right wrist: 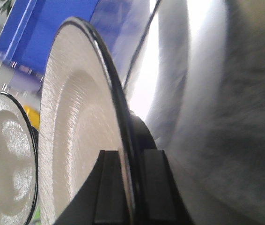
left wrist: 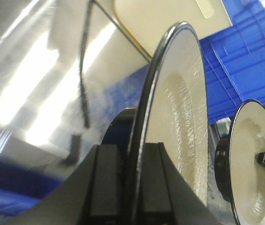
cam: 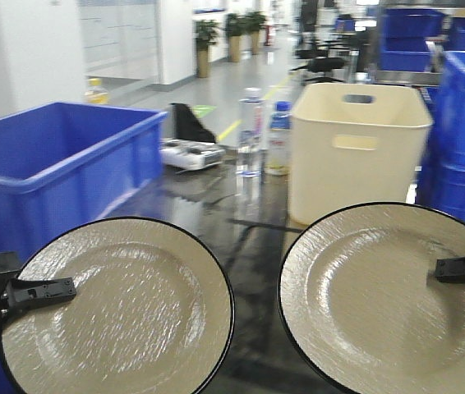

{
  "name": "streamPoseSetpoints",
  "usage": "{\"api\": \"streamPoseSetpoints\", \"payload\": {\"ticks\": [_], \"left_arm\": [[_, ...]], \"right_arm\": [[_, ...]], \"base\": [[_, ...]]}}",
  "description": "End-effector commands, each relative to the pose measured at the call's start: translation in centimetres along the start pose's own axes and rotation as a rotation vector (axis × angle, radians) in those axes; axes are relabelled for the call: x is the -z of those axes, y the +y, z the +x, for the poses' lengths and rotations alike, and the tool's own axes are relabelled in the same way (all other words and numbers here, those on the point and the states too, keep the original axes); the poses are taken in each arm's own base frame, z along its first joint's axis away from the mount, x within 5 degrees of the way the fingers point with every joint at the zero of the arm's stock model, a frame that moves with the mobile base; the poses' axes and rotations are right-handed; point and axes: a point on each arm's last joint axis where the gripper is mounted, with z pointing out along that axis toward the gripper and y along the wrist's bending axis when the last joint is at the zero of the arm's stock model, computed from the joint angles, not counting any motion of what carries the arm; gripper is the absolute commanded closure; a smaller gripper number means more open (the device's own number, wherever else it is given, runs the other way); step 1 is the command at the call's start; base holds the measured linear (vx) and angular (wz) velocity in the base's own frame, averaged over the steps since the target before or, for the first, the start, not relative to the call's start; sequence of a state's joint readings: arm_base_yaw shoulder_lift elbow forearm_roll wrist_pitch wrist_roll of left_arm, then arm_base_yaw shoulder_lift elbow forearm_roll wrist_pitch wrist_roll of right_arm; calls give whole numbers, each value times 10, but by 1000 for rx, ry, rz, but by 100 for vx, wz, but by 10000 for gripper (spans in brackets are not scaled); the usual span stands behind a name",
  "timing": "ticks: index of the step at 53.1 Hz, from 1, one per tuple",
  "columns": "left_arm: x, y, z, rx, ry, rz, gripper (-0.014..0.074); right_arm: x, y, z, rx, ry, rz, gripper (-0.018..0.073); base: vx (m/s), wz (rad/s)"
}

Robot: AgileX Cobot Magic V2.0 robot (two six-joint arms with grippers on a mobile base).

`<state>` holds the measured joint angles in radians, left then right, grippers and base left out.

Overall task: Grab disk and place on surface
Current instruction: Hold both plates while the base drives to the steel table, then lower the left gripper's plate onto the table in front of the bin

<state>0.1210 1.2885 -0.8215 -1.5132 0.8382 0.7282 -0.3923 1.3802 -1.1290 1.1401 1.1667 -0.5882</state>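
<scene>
Left gripper (cam: pixel 52 289) pinches the outer rim of the left disk (cam: pixel 117 308), a cream plate with a black edge, and the right gripper (cam: pixel 450 269) clamps the right disk (cam: pixel 389 295) the same way. Both disks are held nearly upright, side by side and slightly apart, over the shiny dark surface (cam: pixel 249 238). Behind them stand a cream bin (cam: pixel 360 148) and two bottles (cam: pixel 250 131), with a blue crate (cam: pixel 60 164) at left.
</scene>
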Motion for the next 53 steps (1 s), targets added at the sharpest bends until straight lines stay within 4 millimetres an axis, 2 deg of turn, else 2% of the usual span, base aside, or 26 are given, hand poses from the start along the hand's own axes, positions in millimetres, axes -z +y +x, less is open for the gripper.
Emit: {"api": "streamPoseSetpoints", "payload": {"ticks": [1,24,53], "left_arm": [[9,-26,-7,37,-52,131,604],[9,-26,-7,37,-53,130,604],[9,-26,-7,37,-52,131,604]], "right_arm": [[12,26,-9,13,-96,-105,568],[12,26,-9,13,-96,-105,568],[12,26,-9,14,-96,-105,568]], "base": [[34,-65],[26,-51],[6,-10]]}}
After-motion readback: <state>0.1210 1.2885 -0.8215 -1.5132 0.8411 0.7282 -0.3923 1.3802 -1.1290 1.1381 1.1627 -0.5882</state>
